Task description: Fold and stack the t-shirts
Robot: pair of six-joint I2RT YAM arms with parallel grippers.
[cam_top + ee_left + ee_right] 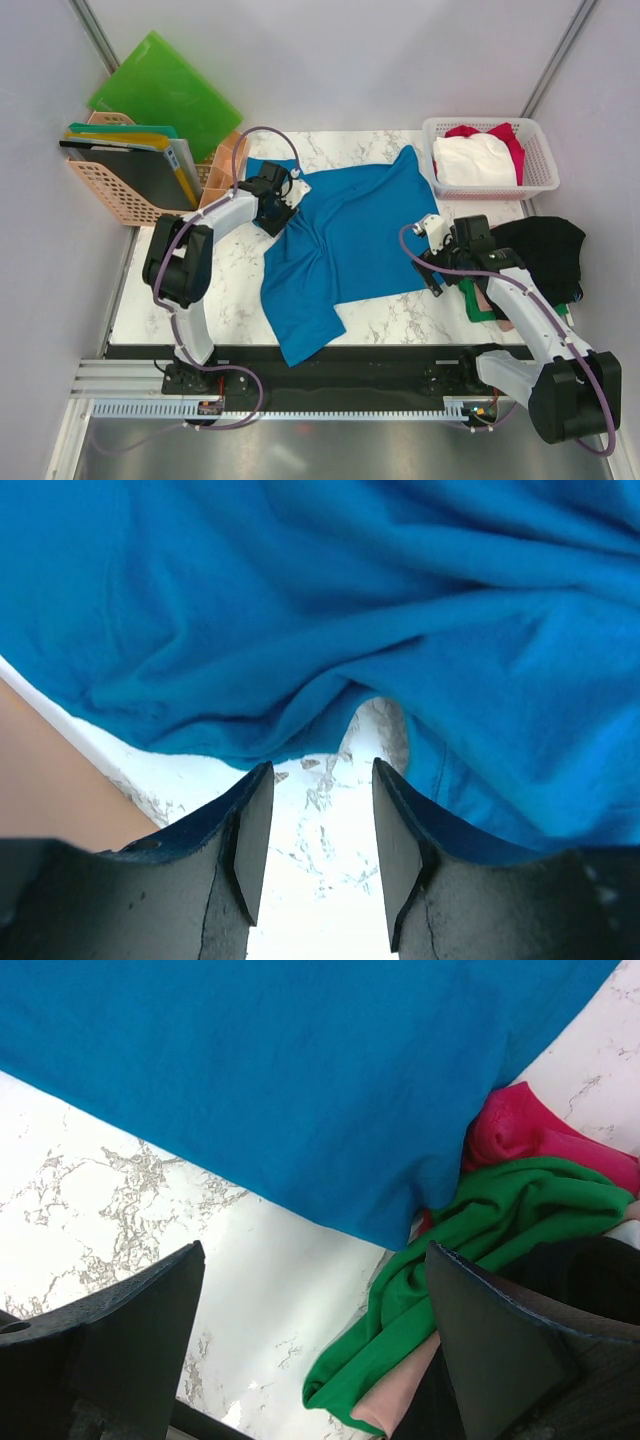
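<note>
Our left claw (322, 770) is partly open, holding nothing; the blue t-shirt (400, 600) lies just past its tips. Our right claw (310, 1260) is wide and empty. Beyond it, the white basket (500, 191) holds a white shirt (475, 160) and a red shirt (512, 140).

left claw (320, 772): jaws half apart, angled down; right claw (315, 1260): jaws wide apart, angled down
</note>
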